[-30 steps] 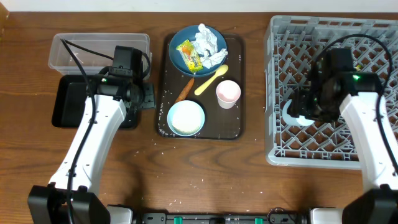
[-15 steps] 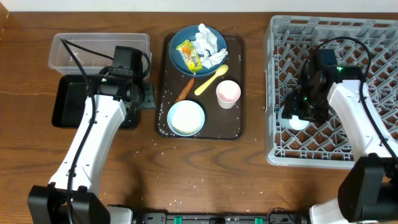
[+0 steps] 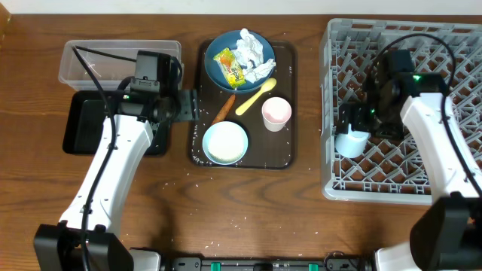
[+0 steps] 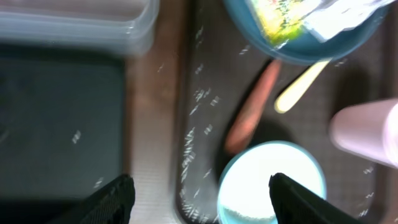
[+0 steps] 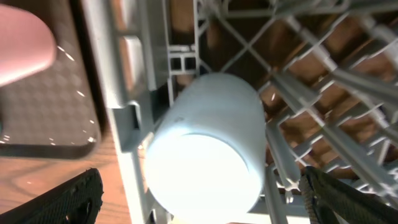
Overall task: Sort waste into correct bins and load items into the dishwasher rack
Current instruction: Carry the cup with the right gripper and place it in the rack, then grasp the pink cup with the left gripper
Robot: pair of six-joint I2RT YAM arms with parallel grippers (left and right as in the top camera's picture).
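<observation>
A blue bowl on the brown tray holds crumpled tissue and a yellow-green wrapper. A carrot piece, yellow spoon, pink-inside cup and white bowl lie below it. My left gripper is open over the tray's left edge; in the left wrist view the carrot and white bowl lie ahead. My right gripper is open over a white cup lying at the left edge of the grey rack; the cup sits between the spread fingers.
The clear tub and black tray stand at the left, beside the brown tray. Loose rice grains are scattered on the wooden table in front. The rack fills the right side.
My left gripper has moved right, from beside the black tray to the brown tray's left edge. My right arm has turned and shifted above the cup, which stays at the rack's left edge.
</observation>
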